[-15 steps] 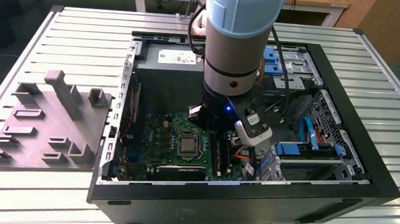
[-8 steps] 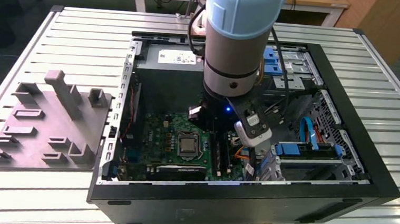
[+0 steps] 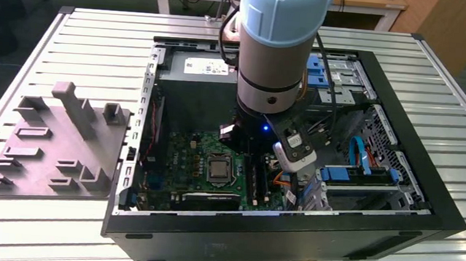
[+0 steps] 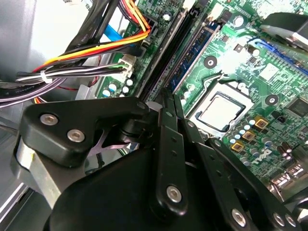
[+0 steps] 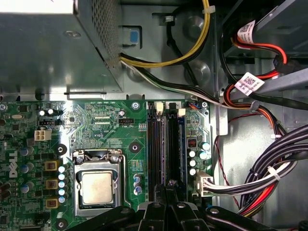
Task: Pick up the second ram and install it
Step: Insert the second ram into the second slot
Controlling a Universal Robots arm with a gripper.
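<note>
exterior view: the arm (image 3: 276,41) reaches straight down into an open case (image 3: 391,224) that lies on a slatted counter (image 3: 443,65). its lower end is over the green board (image 3: 202,153), on the exterior view's right of the cpu (image 3: 216,168). a grey tray (image 3: 59,146) sits on the counter beside the case, on the exterior view's left.

second wrist view: the gripper (image 4: 167,96) has its black tips drawn together. the blue-green ram (image 4: 197,50) stands on edge in the slot nearest the cpu and runs straight to those tips. i cannot tell whether they pinch it. bundled cables (image 4: 91,55) lie beyond the slots.

first wrist view: the gripper's tips sit low over the black slots (image 5: 155,144), beside the cpu.
</note>
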